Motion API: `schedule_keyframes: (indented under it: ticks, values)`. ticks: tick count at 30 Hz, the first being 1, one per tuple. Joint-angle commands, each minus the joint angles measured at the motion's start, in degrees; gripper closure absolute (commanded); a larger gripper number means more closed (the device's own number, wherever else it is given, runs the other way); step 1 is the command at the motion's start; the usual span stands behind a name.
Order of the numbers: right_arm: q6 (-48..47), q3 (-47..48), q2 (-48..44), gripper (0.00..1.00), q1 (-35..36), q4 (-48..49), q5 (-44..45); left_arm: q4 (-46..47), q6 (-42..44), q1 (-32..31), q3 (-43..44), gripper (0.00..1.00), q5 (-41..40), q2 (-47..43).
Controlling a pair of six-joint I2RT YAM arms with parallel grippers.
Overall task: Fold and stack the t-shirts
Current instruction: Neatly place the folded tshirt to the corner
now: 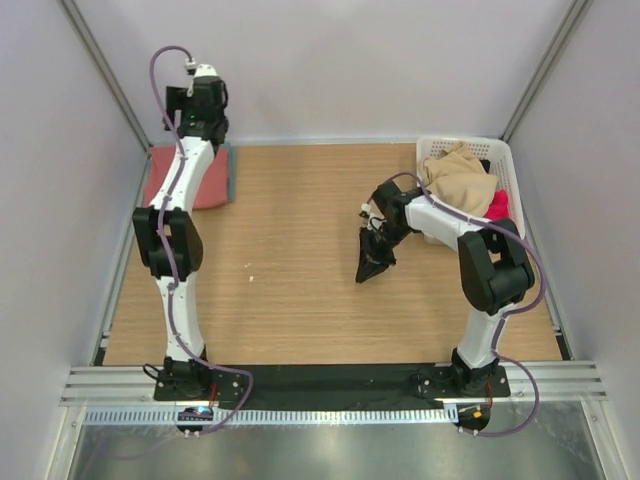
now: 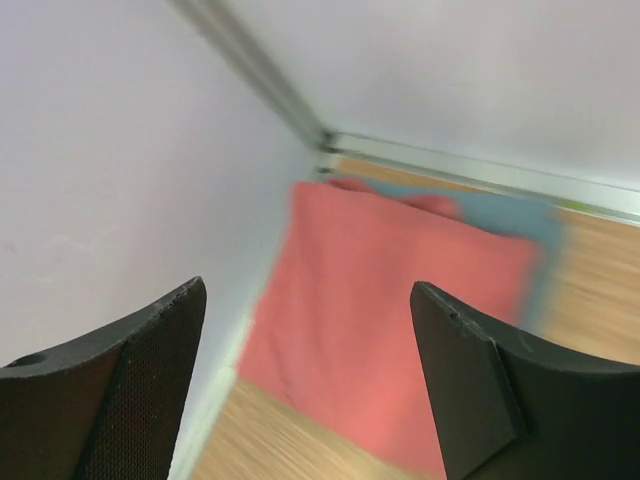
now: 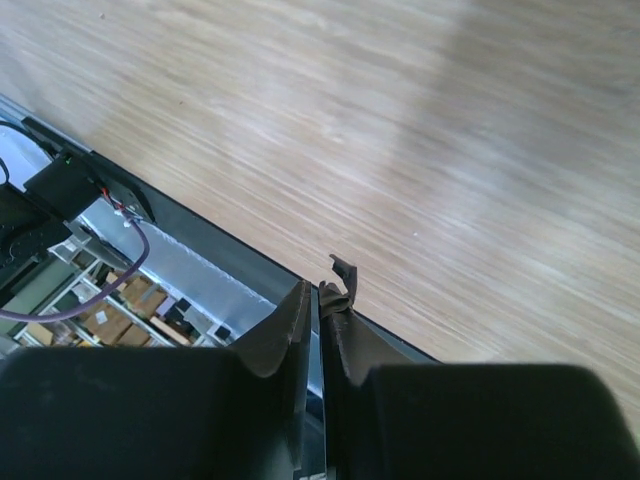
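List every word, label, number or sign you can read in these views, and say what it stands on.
No text can be read in any view.
salmon-red t-shirt: plain, no print.
teal-blue t-shirt: plain, though blurred.
white basket: no label visible.
electronics at the left arm's base: any marking too small to read.

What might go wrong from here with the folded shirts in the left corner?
The salmon shirt lies offset on the teal shirt, beside the wall; the open left pincer above might snag and unfold it. The beige garment heaped over the basket rim may drag the pink garment out.
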Motion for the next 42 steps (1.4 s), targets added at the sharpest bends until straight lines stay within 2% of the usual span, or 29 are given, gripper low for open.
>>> schedule_keyframes:
  ticks: [1,3,4,5,6,8,9,11,12,15,16,17,20,22,26,27,29,33,34,37,40,42]
  values:
    - [2.2,-1.8,-6.1,0.85,1.7,3.6,1.1,-13.6,-16.9,-7.9,-4.2,0.17,7.5,-12.7]
    - [3.2,-4.3,-8.2,0.85,2.3,6.0,1.3,-19.0,-25.1,-9.4,-12.6,0.17,14.9,-17.6]
    - [4.0,-5.3,-10.8,0.84,2.4,6.8,1.8,-19.5,-27.7,-10.2,-16.1,0.17,22.9,-22.7]
    - [4.2,-7.1,-12.0,0.84,2.5,7.3,2.1,-19.6,-29.9,-11.4,-19.7,0.14,26.8,-26.1]
    - [4.4,-8.2,-13.5,0.84,2.6,8.3,2.5,-19.3,-31.7,-12.6,-27.9,0.10,29.8,-28.9]
    - [5.0,-11.9,-18.0,0.84,2.5,9.4,4.1,-18.5,-34.1,-15.8,-35.9,0.08,31.5,-38.0]
    - [5.5,-13.4,-19.5,0.84,2.5,11.0,4.6,-17.7,-37.4,-16.4,-43.5,0.08,33.6,-40.8]
    - [7.3,-18.2,-24.2,0.84,2.5,12.9,5.7,-14.6,-40.7,-17.4,-51.9,0.07,39.7,-50.3]
    - [8.3,-20.0,-25.7,0.84,2.5,15.9,5.9,-13.5,-43.1,-18.3,-60.1,0.07,40.7,-54.3]
    - [13.7,-27.9,-33.7,0.83,2.5,23.7,7.3,-7.0,-51.4,-18.7,-72.3,0.06,46.4,-69.9]
    - [15.5,-30.2,-35.9,0.83,2.5,26.1,7.5,-5.7,-53.4,-18.9,-78.7,0.05,47.0,-73.7]
    - [18.7,-34.5,-40.1,0.82,2.6,31.3,7.8,-4.9,-56.7,-19.0,-81.8,0.04,47.3,-81.6]
    - [22.9,-43.0,-45.7,0.79,2.4,40.1,8.8,-6.1,-62.0,-19.0,-89.8,0.03,48.3,-91.7]
    - [25.8,-46.7,-50.1,0.73,2.4,42.8,11.0,-7.0,-64.6,-19.1,-93.5,0.02,49.7,-100.5]
    - [32.8,-59.1,-56.8,0.69,2.2,51.3,13.8,-8.6,-73.2,-19.0,-103.0,0.01,50.9,-116.1]
    - [34.7,-61.2,-58.1,0.69,2.2,56.0,14.0,-9.5,-77.0,-19.0,-106.5,0.01,50.8,-119.2]
    - [38.9,-65.3,-60.6,0.68,1.9,58.8,14.5,-12.7,-80.2,-19.0,-109.3,0.00,50.6,-129.9]
    - [41.7,-68.3,-63.6,0.60,1.0,58.8,14.9,-9.9,-78.1,-19.0,-111.8,0.00,56.5,-123.7]
    - [42.2,-69.1,-64.3,0.52,0.9,58.7,15.1,-9.2,-78.5,-19.0,-112.7,0.00,57.1,-123.9]
    - [45.7,-73.2,-67.3,0.41,0.7,60.2,15.9,-9.2,-81.8,-19.0,-117.2,0.00,58.1,-130.1]
    - [47.4,-76.9,-70.4,0.24,0.1,60.8,15.6,-5.0,-83.8,-18.9,-119.9,0.00,61.6,-128.4]
    - [47.5,-77.9,-72.9,0.18,0.1,60.2,15.3,-4.4,-84.7,-18.9,-121.2,0.00,62.7,-128.9]
